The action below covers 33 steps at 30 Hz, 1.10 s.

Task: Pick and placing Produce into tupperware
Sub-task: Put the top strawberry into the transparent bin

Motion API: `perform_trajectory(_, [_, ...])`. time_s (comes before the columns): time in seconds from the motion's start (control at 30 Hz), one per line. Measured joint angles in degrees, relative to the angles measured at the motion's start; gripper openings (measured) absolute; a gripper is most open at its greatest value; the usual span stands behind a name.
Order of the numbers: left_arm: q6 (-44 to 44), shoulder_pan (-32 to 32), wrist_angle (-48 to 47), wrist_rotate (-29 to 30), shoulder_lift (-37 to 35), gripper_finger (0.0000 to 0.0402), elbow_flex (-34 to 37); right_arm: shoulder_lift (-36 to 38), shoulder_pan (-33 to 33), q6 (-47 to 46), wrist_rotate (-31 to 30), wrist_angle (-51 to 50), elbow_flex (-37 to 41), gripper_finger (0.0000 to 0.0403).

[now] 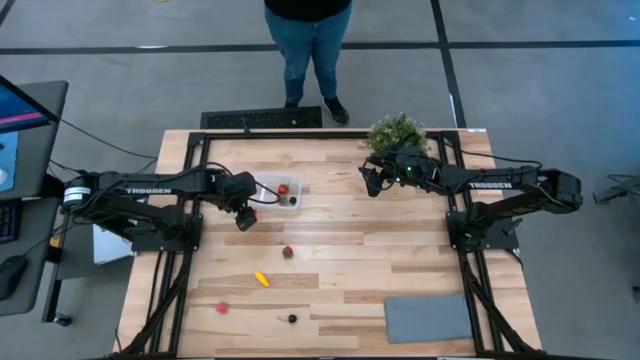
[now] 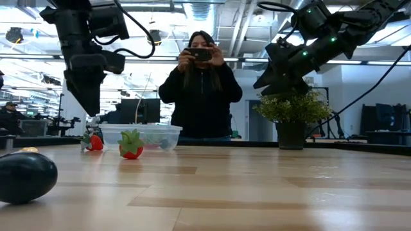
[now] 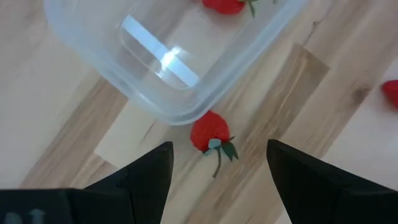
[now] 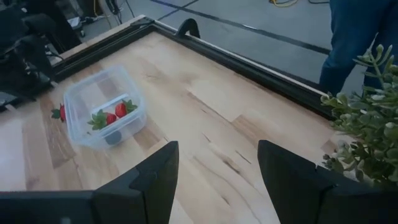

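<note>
One strawberry [image 3: 209, 132] beside tupperware [image 3: 155, 68], stem toward open left gripper [image 3: 217, 171], right gripper [image 4: 217, 180] open.

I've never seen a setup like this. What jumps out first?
The left gripper hangs open over a red strawberry lying just outside the clear tupperware, which holds more red pieces. A person stands behind the table, and a yellow piece lies on the wood.

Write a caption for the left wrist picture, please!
Open left gripper hovers over a strawberry beside the tupperware.
</note>
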<state>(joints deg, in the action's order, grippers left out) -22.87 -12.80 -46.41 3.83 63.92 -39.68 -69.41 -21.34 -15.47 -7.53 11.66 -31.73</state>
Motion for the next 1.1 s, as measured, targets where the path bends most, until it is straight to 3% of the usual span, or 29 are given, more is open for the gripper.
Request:
perform_trajectory(0.4, [-3.0,0.1,-3.1,-1.8,5.5,0.025,0.2,0.0,-2.8,-1.7,0.0,0.9,0.0,0.0244])
perform_trajectory(1.1, [-3.9,0.1,4.7,-1.8,14.7,0.025,0.2,0.0,-3.2,-2.6,0.0,1.2,0.0,0.0244])
